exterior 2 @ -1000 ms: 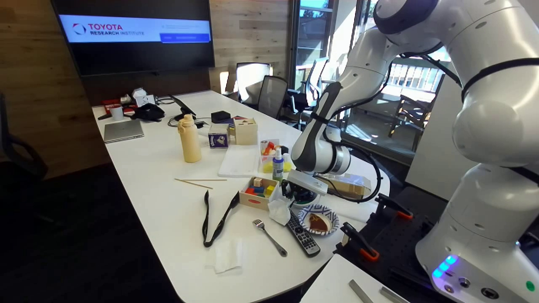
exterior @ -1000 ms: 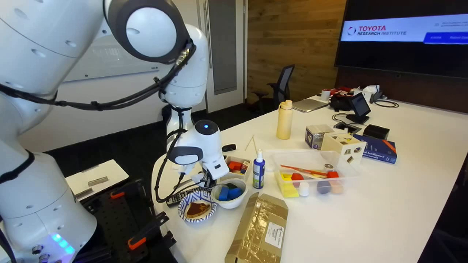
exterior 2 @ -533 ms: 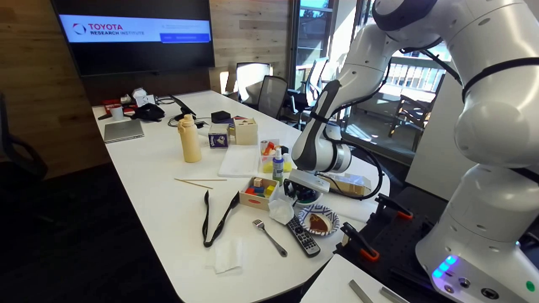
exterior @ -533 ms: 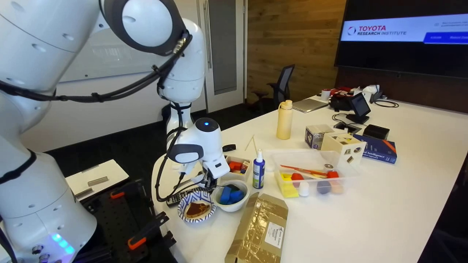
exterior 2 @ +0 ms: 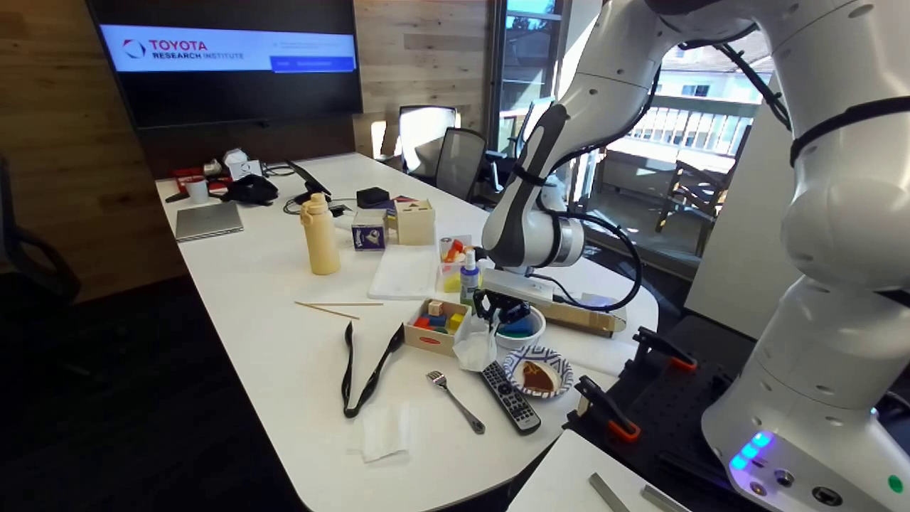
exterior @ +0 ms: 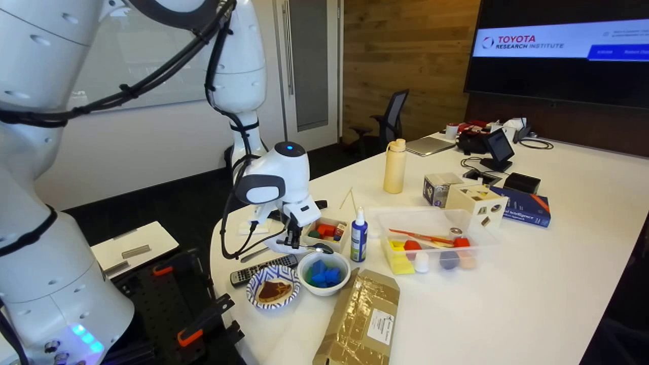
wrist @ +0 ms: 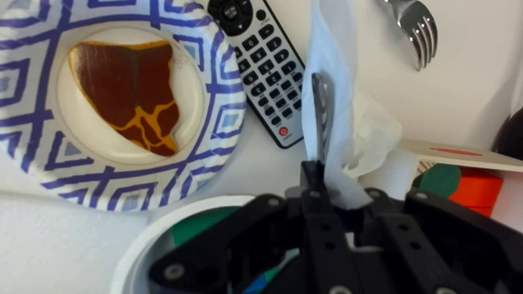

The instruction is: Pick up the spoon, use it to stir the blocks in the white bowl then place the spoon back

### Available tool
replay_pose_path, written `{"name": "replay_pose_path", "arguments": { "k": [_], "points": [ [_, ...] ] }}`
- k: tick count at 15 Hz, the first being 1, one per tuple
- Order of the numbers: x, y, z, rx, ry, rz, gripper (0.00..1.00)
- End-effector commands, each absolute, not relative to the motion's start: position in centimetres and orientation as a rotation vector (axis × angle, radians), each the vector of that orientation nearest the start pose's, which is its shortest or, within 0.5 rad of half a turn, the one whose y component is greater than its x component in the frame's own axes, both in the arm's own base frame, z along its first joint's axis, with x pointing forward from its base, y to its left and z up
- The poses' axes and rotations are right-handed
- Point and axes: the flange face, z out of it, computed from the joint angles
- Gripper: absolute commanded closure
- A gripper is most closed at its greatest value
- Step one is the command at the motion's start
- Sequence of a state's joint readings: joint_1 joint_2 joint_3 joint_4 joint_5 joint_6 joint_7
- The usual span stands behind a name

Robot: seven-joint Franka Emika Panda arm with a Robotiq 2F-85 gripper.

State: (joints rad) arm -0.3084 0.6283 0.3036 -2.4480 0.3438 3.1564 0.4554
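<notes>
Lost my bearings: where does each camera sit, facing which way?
In an exterior view: raised near the base, facing the door across the table; arm and gripper show.
In an exterior view: raised near the tongs, facing wood panelling; base, arm, gripper right of centre.
Wrist view: on the arm, facing down at the patterned bowl; only the gripper shows.
Both exterior views share the screen and white bowl.

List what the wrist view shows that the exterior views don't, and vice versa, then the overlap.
Only the wrist view: readable digits on the remote, plus its red button.

Only the exterior views: the yellow bottle, spray bottle and wall screen; also, in an exterior view, the scoop of the spoon.

Both: the white bowl with blue and green blocks, patterned bowl, steak-shaped piece, fork, white tissue, and the gripper shut on the spoon's handle.
</notes>
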Motion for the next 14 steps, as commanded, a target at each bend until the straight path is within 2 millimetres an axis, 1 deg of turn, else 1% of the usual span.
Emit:
{"name": "replay_pose_path", "arguments": {
  "k": [1, 3, 6, 9, 12, 13, 14],
  "points": [
    [46.0, -0.3, 9.3, -2.681, 1.19, -0.11, 0.98],
    [46.3, 0.0, 9.5, -2.657, 1.181, -0.149, 0.98],
    [46.3, 0.1, 9.2, -2.576, 1.191, -0.195, 0.98],
    [45.5, -0.5, 8.7, -2.467, 1.216, -0.249, 0.98],
    [44.1, -1.8, 7.4, -2.38, 1.228, -0.291, 0.98],
    [45.2, -3.5, 7.9, -2.378, 1.226, -0.274, 0.98],
    [44.7, -4.0, 7.2, -2.366, 1.224, -0.267, 0.98]
  ]
}}
